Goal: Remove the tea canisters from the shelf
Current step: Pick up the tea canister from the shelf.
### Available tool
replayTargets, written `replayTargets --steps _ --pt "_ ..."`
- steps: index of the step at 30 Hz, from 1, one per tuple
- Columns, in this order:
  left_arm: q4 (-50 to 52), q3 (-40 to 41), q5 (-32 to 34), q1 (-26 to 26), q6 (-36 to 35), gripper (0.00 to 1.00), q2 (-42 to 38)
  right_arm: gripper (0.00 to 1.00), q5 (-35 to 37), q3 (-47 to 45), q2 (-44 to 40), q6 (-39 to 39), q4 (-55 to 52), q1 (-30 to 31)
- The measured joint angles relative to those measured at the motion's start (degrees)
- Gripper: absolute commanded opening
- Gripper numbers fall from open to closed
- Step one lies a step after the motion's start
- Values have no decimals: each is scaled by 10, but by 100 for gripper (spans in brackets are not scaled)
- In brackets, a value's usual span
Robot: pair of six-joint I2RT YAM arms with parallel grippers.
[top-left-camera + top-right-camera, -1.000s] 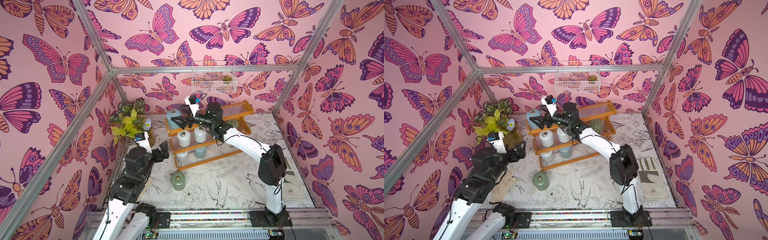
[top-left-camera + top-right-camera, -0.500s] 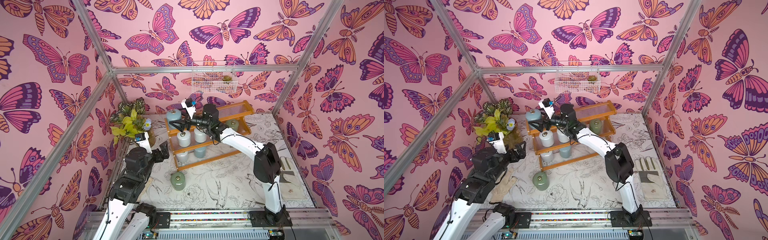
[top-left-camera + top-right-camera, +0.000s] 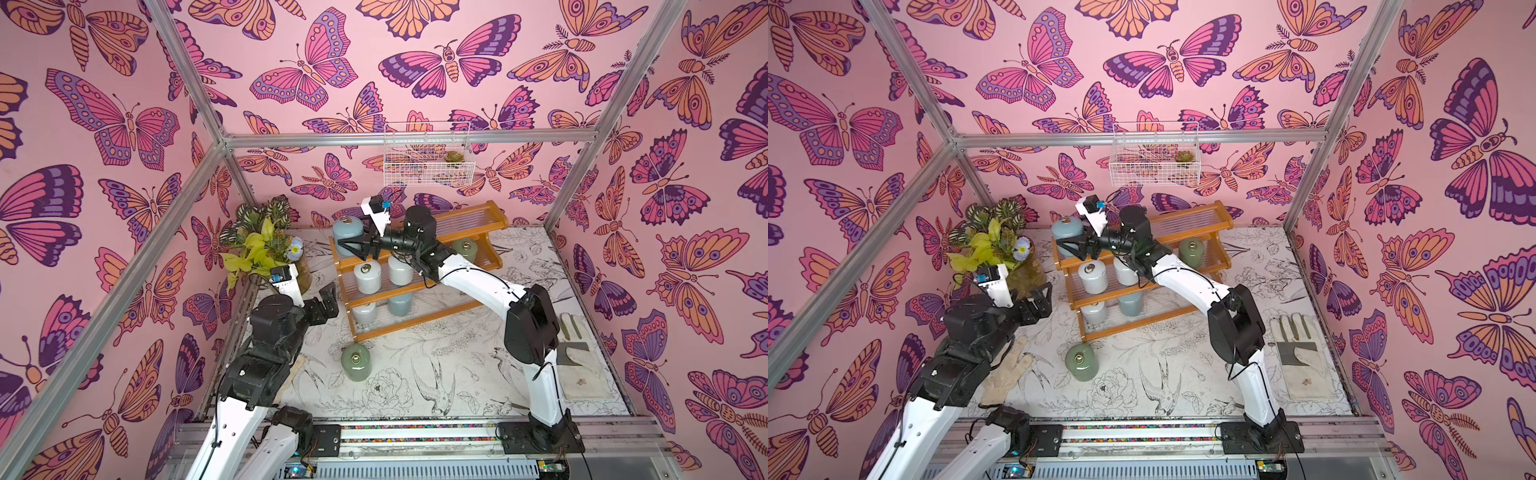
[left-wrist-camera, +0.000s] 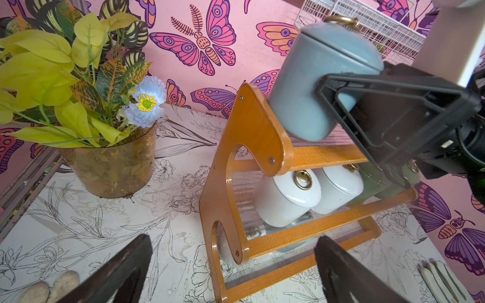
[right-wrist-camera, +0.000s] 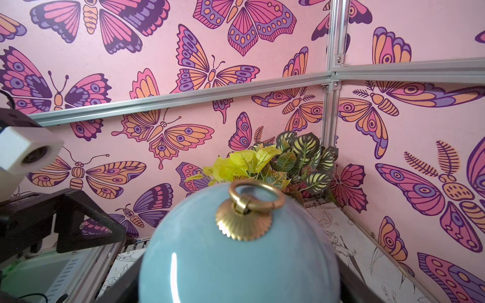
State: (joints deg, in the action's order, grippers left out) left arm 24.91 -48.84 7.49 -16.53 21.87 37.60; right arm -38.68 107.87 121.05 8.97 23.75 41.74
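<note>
Eight canisters show, and one of them is gripped. The right jaws are closed on the sides of a light blue canister [image 3: 348, 227], below its lid and brass ring. It stands upright at the end of the top tier of the shelf [image 4: 252, 123]; I cannot tell whether its base rests on the tier or is raised off it.

Just under the right jaws, on the middle tier, a white canister [image 3: 367, 277] and a second white canister [image 3: 400, 270] stand side by side. Further along that tier, beside the arm behind those jaws, stand two green canisters [image 3: 465, 249]. Lower again, on the bottom tier, are a third white canister [image 3: 365, 312] and a blue canister [image 3: 400, 304].

The left jaws stand wide with nothing between them, above the surface [image 3: 457, 374], facing the shelf's end panel and apart from it. A vase of leaves [image 3: 266, 249] is near them, on the side away from the shelf. Another green canister [image 3: 355, 362] stands on the surface just beside the shelf's front foot, nearer the left jaws than the right and touched by neither.

A knitted glove [image 3: 1007, 372] lies under the left arm, behind its jaws. A work glove [image 3: 1302, 353] lies well apart from the right jaws.
</note>
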Motion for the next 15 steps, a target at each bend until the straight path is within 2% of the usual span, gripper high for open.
replayTargets --steps 15 --pt "0 0 0 0 -4 100 16 44 -8 -10 -3 -32 21 0"
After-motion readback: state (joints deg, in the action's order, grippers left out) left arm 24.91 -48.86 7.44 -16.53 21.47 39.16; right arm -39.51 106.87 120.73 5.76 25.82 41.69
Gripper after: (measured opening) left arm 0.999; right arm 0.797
